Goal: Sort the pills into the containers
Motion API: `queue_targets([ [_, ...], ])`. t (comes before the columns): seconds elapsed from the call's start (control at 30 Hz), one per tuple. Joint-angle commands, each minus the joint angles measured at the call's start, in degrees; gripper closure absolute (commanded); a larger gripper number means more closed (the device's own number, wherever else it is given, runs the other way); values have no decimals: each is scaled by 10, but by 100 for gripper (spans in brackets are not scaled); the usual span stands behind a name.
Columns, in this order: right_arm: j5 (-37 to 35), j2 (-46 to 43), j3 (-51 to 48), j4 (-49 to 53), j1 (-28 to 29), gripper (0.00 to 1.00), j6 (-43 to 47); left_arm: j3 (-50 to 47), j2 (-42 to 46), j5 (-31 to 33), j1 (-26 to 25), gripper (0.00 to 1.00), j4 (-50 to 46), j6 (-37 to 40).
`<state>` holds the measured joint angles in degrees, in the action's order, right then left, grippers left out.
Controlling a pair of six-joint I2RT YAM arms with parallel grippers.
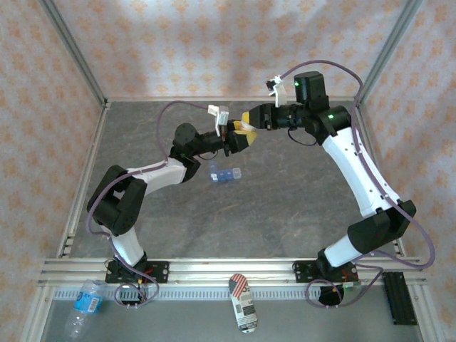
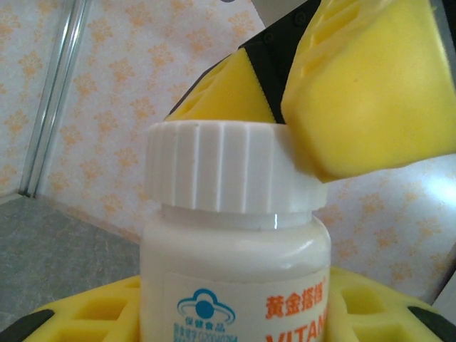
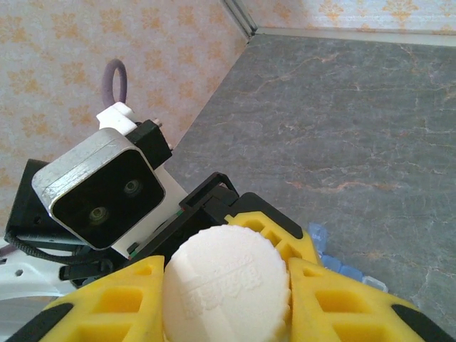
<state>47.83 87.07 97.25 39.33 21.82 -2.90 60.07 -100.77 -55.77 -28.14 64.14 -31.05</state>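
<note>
Here, between peach-papered walls [image 1: 214, 43], the left gripper [image 1: 239, 142] holds a white bottle [image 2: 235, 285], the right gripper [image 1: 251, 122] pinching its ribbed cap [image 3: 228, 285]. The blue pill organiser [image 1: 225, 174] lies on the grey marbled table [image 1: 299, 206] below them.

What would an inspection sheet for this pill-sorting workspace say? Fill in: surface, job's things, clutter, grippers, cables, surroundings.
Surface: grey marbled table, no spills seen.
Job's things: blue pill organiser lying mid-table, below the raised grippers; lid state too small to tell. Loose pills: nothing seen.
Clutter: water bottle and printed can lying on the shelf in front of the arm bases.
Grippers: left gripper shut on white bottle, held off the table; right gripper shut on its ribbed cap.
Cables: purple cables loop along both arms; no snag seen.
Surroundings: patterned wall panels, aluminium frame posts.
</note>
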Motion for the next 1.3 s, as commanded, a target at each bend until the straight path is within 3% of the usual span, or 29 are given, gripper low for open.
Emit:
queue_targets([
  [0.0, -38, -3, -27, 1, 19, 71, -16, 8, 31, 69, -9, 100, -28, 69],
  [0.17, -122, 7, -81, -58, 59, 76, -96, -5, 83, 191, -46, 100, -154, 223],
  [0.33, -234, 37, -117, -129, 106, 79, -210, -32, 91, 365, -104, 100, -144, 324],
  [0.43, -266, 48, -151, -198, 121, 79, -281, -45, 77, 441, -129, 100, -93, 339],
  [0.57, -282, 50, -158, -233, 130, 77, -303, -45, 59, 485, -138, 100, -57, 319],
  [0.63, -288, 48, -142, -213, 127, 72, -287, -45, 54, 496, -138, 100, -48, 311],
  [0.7, -277, 39, -130, -202, 115, 59, -277, -46, 54, 507, -135, 100, -50, 306],
  [0.83, -228, -10, -135, -205, 61, 35, -268, -49, 61, 488, -121, 100, -65, 282],
  [0.93, -182, -61, -147, -206, 28, 24, -244, -55, 67, 448, -102, 100, -74, 262],
  [1.07, -132, -107, -139, -174, 5, 20, -179, -60, 79, 373, -75, 100, -82, 241],
  [1.27, -20, -76, -57, -56, -10, 21, -35, -47, 68, 165, -28, 100, -38, 155],
])
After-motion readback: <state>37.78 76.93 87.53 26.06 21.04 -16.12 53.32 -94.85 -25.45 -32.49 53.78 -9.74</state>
